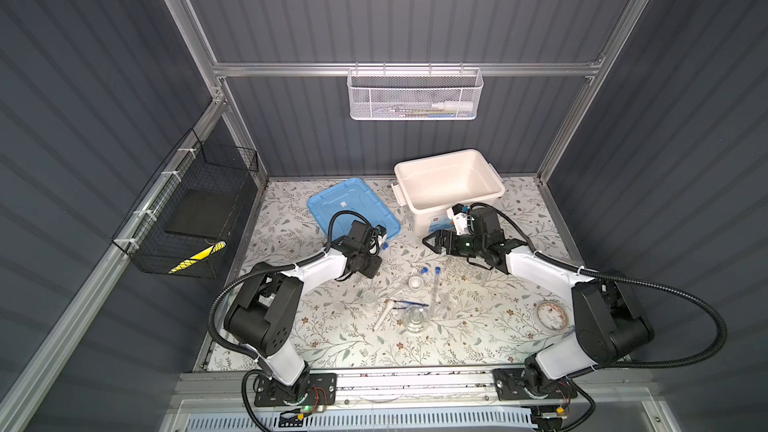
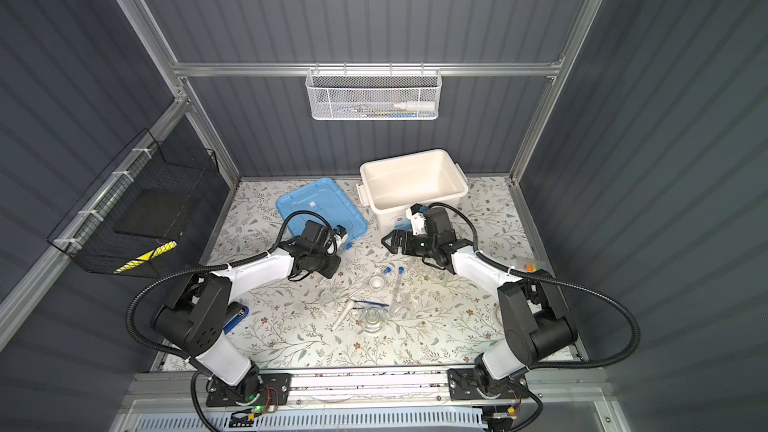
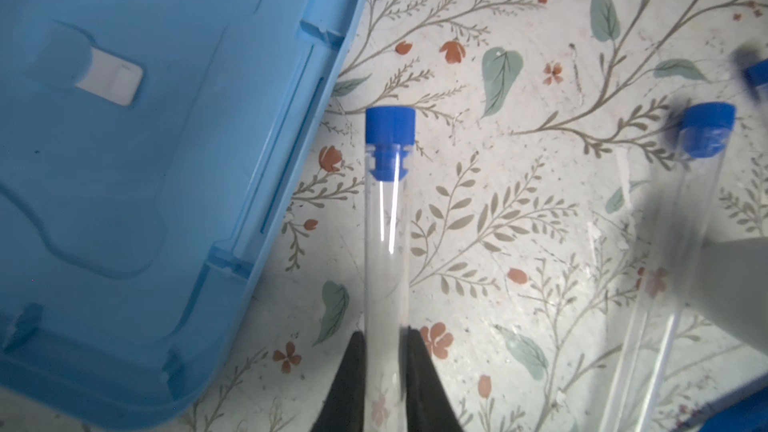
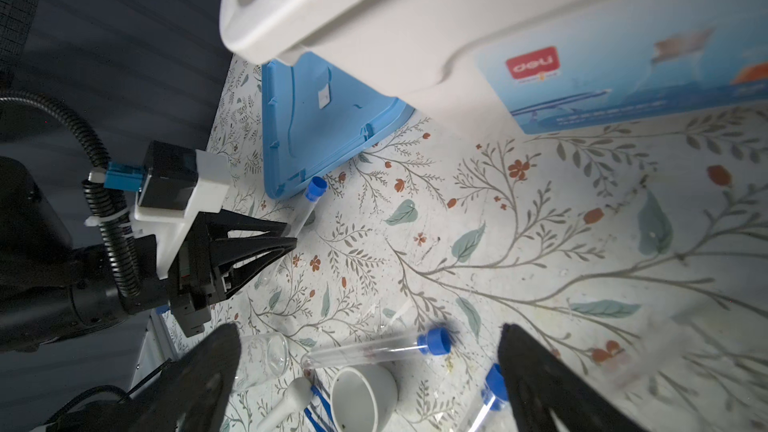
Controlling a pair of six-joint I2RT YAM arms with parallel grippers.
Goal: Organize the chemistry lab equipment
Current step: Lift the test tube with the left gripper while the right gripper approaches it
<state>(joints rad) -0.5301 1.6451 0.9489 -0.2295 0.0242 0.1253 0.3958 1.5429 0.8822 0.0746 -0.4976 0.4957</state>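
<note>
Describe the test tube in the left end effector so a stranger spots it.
Find the blue lid lying flat at the back left. Off its near right corner, a clear blue-capped test tube is clamped in the left end effector. The other tubes lie loose by the white bowl.

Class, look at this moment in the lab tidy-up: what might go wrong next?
The left pincer grips the long test tube far from its cap; it may pivot or slip.
That cap sits near the blue lid; a swing might hit it.
The open right pincer hangs near a loose tube and white bowl; a sweep could knock them.
</note>
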